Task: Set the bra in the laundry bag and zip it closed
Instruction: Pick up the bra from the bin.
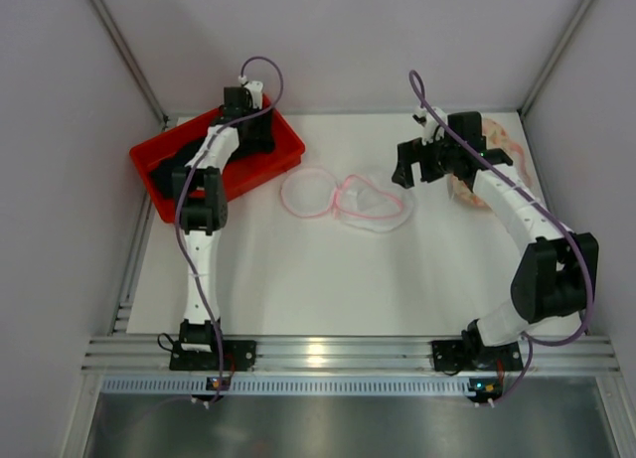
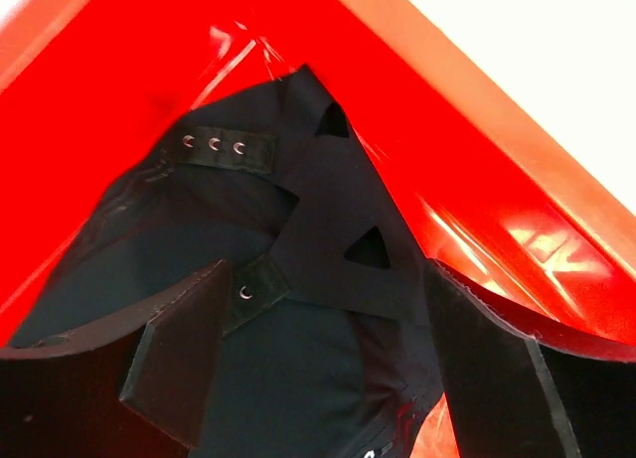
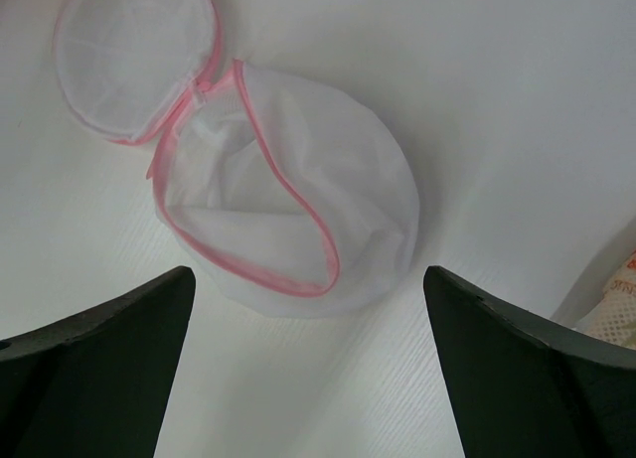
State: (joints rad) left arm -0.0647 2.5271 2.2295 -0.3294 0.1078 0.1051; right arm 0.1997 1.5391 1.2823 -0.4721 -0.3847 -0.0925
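Two steps left: the bra (image 2: 288, 379) is yet to be lifted into the laundry bag (image 3: 298, 160), and the zip (image 3: 320, 241) is yet to be closed; nothing of the task is seen done.
Left pincer (image 2: 328, 329): spread wide, nothing gripped, held low over the bra inside the red tray (image 2: 497, 160).
Bra position: directly below and between the left fingers, bunched into the tray corner ahead of them.
Bra heading: the crossed straps and hook band are turned away from the pincer, toward that corner. The long axis is judged to run from under the pincer to the corner, though the crumpling leaves this uncertain.
Right pincer (image 3: 308, 349): spread wide, empty, above the table (image 3: 497, 80).
Bag position: just ahead of the right pincer, unzipped, mouth gaping.
Bag axis: from pouch to round flap (image 3: 129, 61), slanting ahead and to the left of the pincer.
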